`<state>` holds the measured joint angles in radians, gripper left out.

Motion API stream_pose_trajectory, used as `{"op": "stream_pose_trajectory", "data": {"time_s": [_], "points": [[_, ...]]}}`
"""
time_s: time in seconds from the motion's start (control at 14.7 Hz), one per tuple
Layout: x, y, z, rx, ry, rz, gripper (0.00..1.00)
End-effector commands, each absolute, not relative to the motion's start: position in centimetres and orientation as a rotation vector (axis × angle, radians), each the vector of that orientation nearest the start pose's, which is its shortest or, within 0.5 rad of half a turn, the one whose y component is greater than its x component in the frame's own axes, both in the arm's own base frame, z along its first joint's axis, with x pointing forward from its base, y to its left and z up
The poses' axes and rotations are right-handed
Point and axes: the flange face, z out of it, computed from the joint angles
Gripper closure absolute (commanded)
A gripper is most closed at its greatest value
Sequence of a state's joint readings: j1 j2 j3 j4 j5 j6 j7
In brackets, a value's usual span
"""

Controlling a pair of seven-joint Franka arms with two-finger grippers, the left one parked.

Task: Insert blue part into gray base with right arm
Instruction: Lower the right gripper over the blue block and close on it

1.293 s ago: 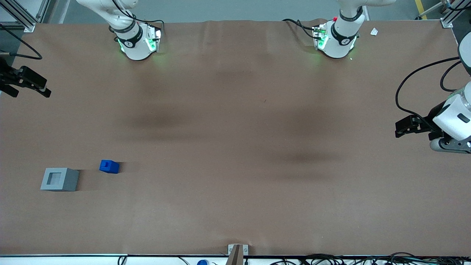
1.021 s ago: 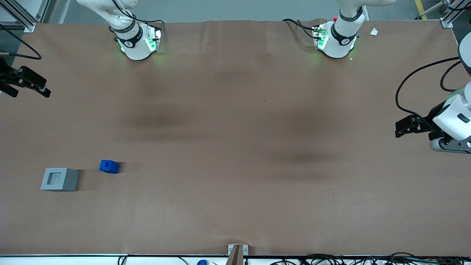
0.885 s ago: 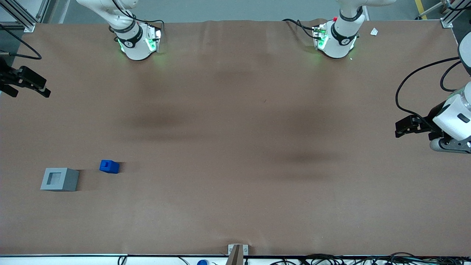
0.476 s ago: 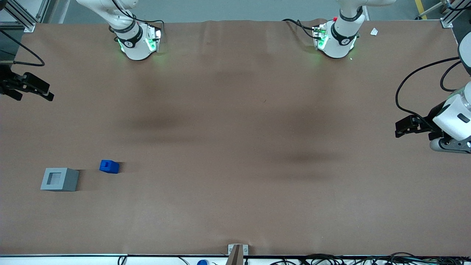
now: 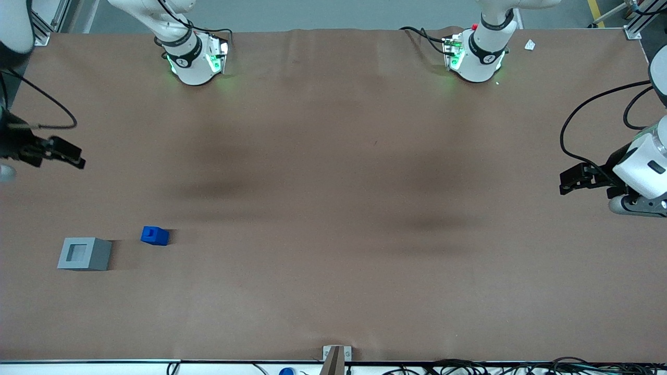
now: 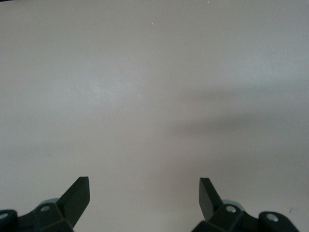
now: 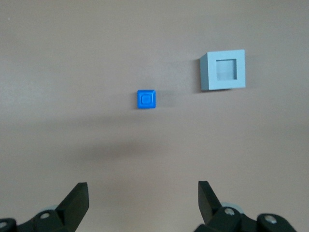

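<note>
While gripper (image 7: 141, 200) hovers (fingers (image 7: 77, 198) apart), blue part (image 7: 146, 99) lies untouched.

Blue part (image 5: 155, 235) on table (image 5: 333, 208), just beside gray base (image 5: 84, 253), apart; base nearer front camera. Gripper (image 5: 65, 155) spread wide above table, well apart from both

Right arm (image 5: 13, 31) reaches in at the working arm's end of the bench, thin black cable looping off its wrist. Pincer (image 5: 68, 157) (image 7: 143, 198) hangs above the surface, holding nothing. Fingers (image 7: 77, 200) spread wide apart, tips pointing down at the table.
</note>
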<state>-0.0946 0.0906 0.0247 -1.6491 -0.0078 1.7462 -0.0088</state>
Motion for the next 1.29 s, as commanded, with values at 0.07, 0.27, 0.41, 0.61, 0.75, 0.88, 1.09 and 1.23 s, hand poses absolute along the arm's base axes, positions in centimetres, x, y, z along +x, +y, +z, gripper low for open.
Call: {"op": "stream_pose_trajectory", "data": {"time_s": [0.07,0.27,0.41,0.61,0.75,0.88,1.09,1.23], "points": [[62.2,-4.7,48.9,-3.145,0.126,0.017,0.00],[64.3,-4.9,43.5,-3.139,0.131,0.012,0.00],[65.4,-5.0,40.1,-3.134,0.138,0.021,0.00],[66.5,-5.2,36.1,-3.121,0.152,0.018,0.00],[67.1,-5.4,33.3,-3.118,0.159,0.004,0.00],[67.5,-5.2,31.1,-3.118,0.153,0.015,0.00],[67.5,-4.9,28.0,-3.095,0.170,0.057,0.00],[67.4,-4.6,26.0,-3.090,0.169,0.100,0.00]]}}
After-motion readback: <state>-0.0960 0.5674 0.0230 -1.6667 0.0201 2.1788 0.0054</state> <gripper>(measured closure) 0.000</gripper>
